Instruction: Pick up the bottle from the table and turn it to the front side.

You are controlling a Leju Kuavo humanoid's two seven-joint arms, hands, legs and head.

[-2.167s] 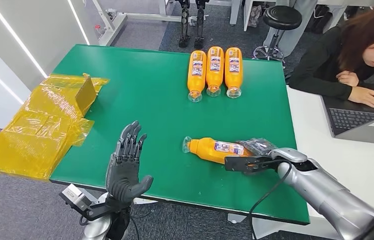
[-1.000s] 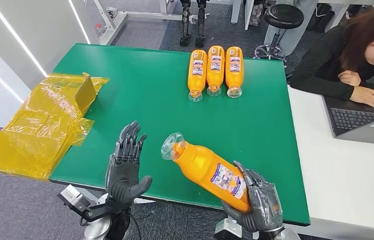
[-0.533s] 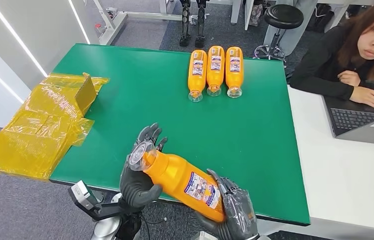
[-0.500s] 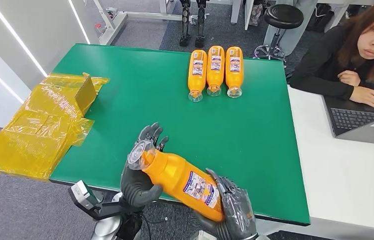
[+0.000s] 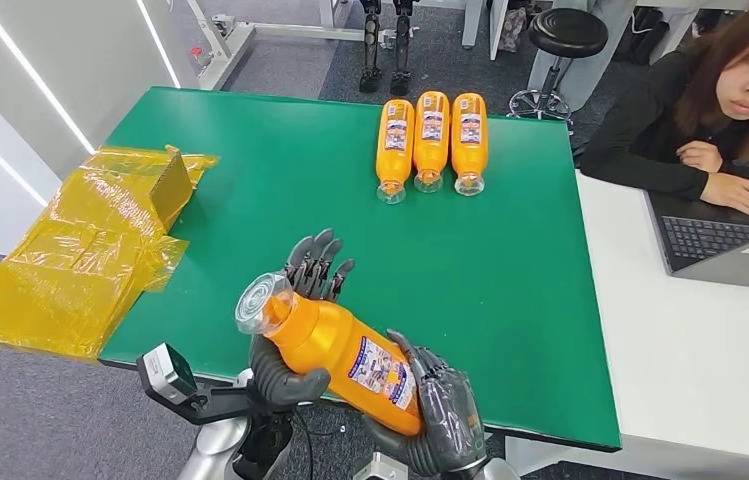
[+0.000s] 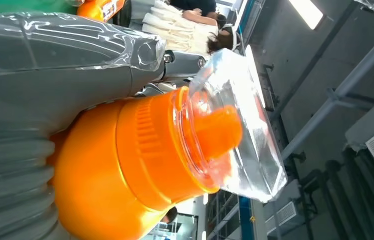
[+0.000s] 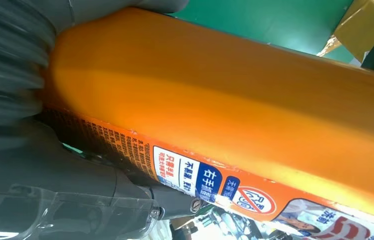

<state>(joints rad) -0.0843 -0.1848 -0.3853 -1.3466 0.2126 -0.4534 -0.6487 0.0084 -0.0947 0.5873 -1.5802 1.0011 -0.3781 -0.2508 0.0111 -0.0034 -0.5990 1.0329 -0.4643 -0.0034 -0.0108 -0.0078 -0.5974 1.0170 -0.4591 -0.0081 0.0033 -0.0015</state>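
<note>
An orange bottle (image 5: 335,349) with a clear cap (image 5: 255,300) and a printed label hangs tilted above the table's near edge. My right hand (image 5: 435,420) grips its lower body around the label. My left hand (image 5: 295,330) cups the bottle's shoulder near the cap, thumb under it, fingers reaching up behind. The left wrist view has the cap (image 6: 234,135) and the orange neck (image 6: 140,155) close against my left hand (image 6: 30,90). In the right wrist view the bottle's side (image 7: 234,105) and label strip lie against my right hand (image 7: 35,165).
Three orange bottles (image 5: 430,140) lie side by side at the far side of the green table (image 5: 250,170). Yellow plastic wrapping (image 5: 80,250) hangs off the table's left edge. A person (image 5: 710,110) sits at a laptop (image 5: 730,250) on the white desk to the right.
My right hand has lifted the bottle off the table and carried it left toward me. My left hand moved in and took hold near the cap. The bottle's cap end has risen a good way.
</note>
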